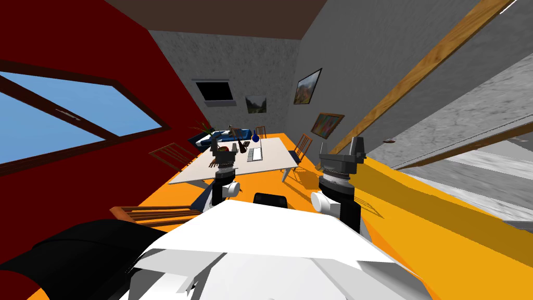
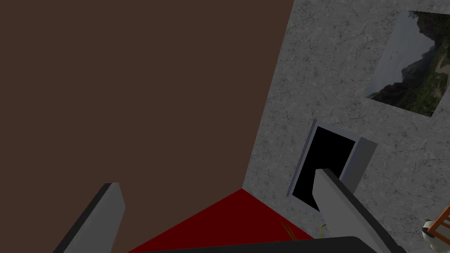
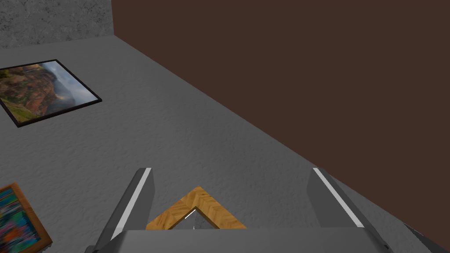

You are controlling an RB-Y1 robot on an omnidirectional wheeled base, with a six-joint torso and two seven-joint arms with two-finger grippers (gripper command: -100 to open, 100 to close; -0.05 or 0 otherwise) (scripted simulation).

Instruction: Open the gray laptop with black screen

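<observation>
A grey laptop [image 1: 255, 154] lies on a white table [image 1: 273, 161] across the room, well ahead of me; I cannot tell whether its lid is up. My left gripper [image 1: 225, 156] is raised in front of my chest, short of the table's near end. In the left wrist view the left gripper [image 2: 219, 197] is open with nothing between its fingers. My right gripper [image 1: 341, 150] is raised at the right, beside the grey wall. The right wrist view also has the right gripper [image 3: 235, 189] open and empty.
Several small dark objects [image 1: 231, 146] and a blue one [image 1: 255, 138] stand at the table's far end. Wooden chairs [image 1: 302, 148] [image 1: 172, 156] flank the table, and another chair [image 1: 156, 213] is near my left side. A blue sofa [image 1: 213, 138] sits beyond. The floor [image 1: 291, 187] is orange.
</observation>
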